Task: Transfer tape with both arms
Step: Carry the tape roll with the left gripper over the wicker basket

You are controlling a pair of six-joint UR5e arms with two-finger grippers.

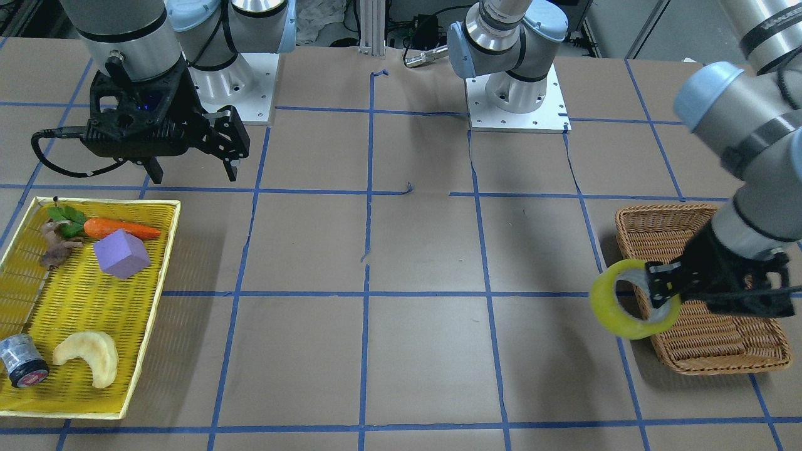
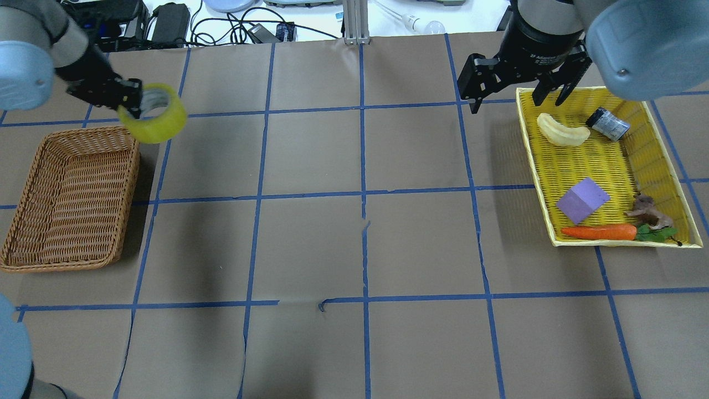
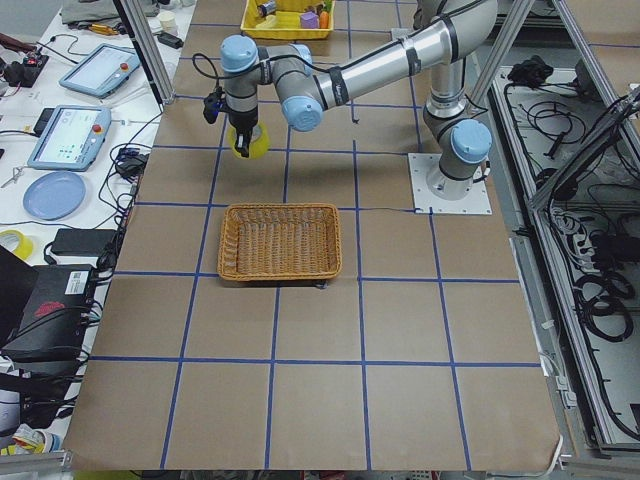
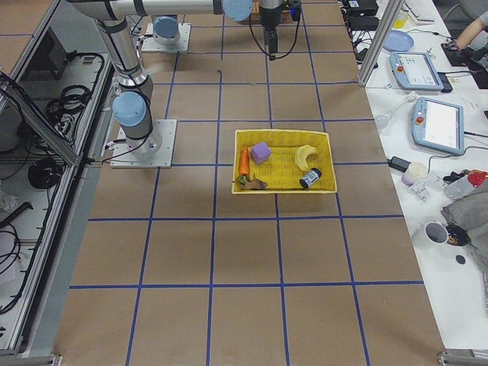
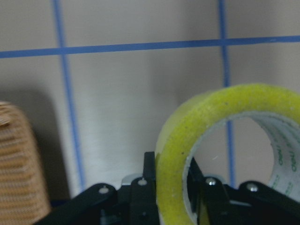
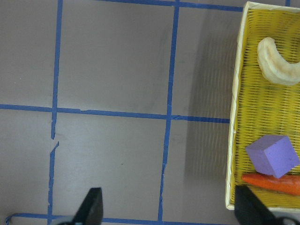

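The yellowish tape roll with a grey-white core is held in the air by my left gripper, which is shut on its rim. It hangs just past the far right corner of the wicker basket. The front view shows the tape at the basket's edge, in the left gripper. The left wrist view shows the roll clamped between the fingers. My right gripper is open and empty, above the far left corner of the yellow tray; it also shows in the front view.
The yellow tray holds a carrot, a purple block, a pale crescent pastry, a small dark grey roll with a red end and a brown figure. Brown paper with blue tape lines covers the table.
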